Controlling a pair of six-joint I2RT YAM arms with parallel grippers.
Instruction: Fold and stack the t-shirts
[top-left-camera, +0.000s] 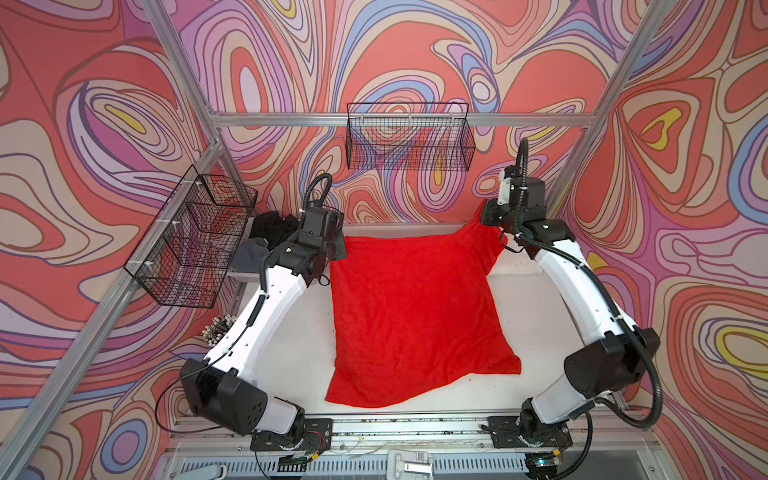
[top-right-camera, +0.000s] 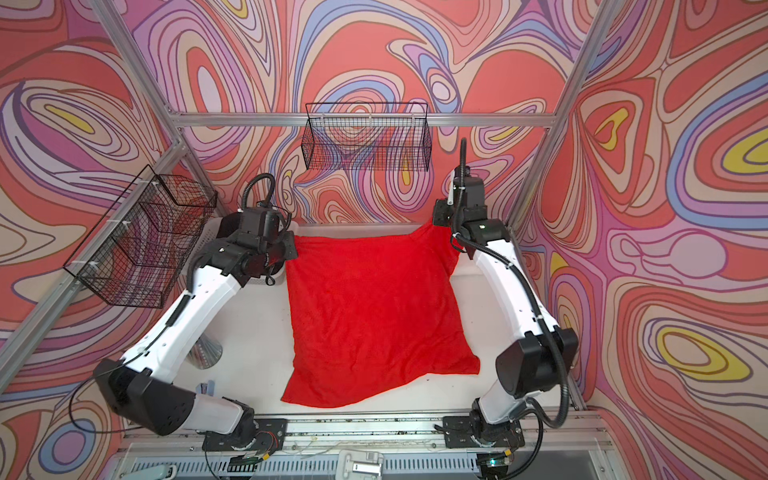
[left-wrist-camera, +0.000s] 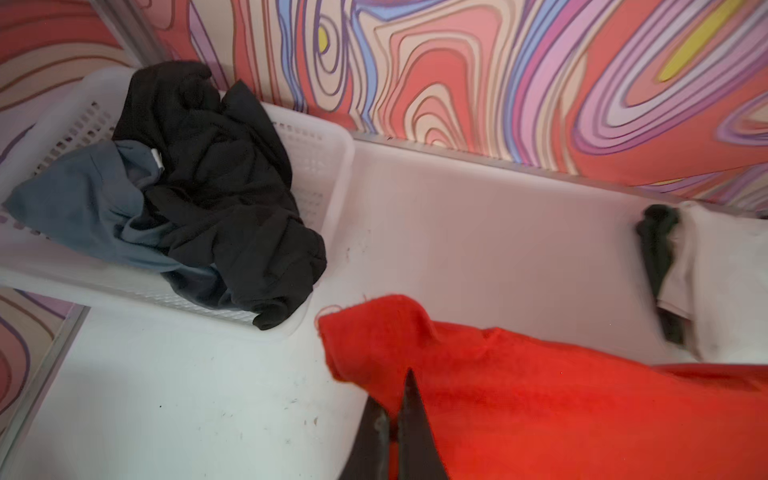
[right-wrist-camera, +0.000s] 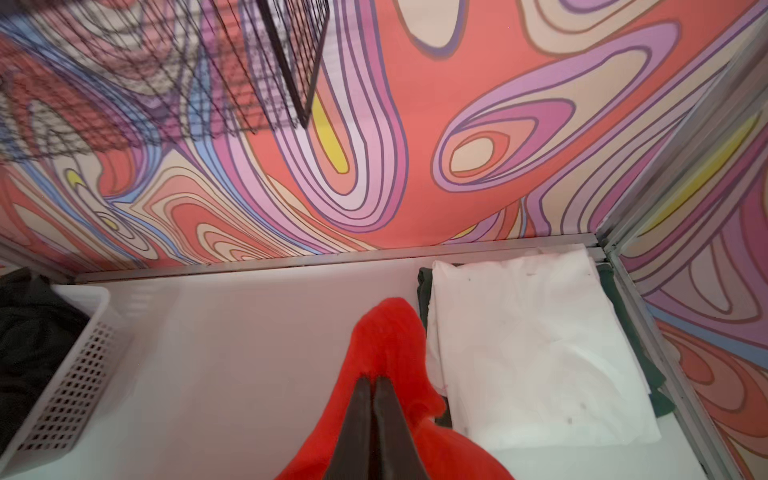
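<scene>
The red shirt (top-left-camera: 415, 316) lies spread over the middle of the white counter (top-left-camera: 291, 353) in both top views. It is mostly flat with shallow wrinkles, its near edge slants, and one near corner reaches toward the right arm. Both arms reach to its far edge. The left pincer (left-wrist-camera: 395, 390) is closed on the shirt's far left corner: in the left wrist view one dark finger lies on top of the red cloth and the other beneath it, with a flap of cloth sticking out past the tips. The right pincer (right-wrist-camera: 373, 380) is clamped tight on the far right corner, its two fingers pressed together with red cloth bunched beyond them. In both top views that corner is drawn up off the counter into a peak, higher than the left one. Just beside the left corner stands a white perforated basket (left-wrist-camera: 328, 141) holding a crumpled black shirt (left-wrist-camera: 216, 187) and a grey shirt (left-wrist-camera: 83, 203), both spilling over its rim. In the far right corner of the counter a folded white shirt (right-wrist-camera: 532, 353) sits on a dark green shirt (right-wrist-camera: 424, 286), whose edges show around it. The raised red corner hangs just beside this stack. A black wire basket (top-left-camera: 409, 137) hangs on the back wall and a second wire basket (top-left-camera: 195, 237) on the left wall.
</scene>
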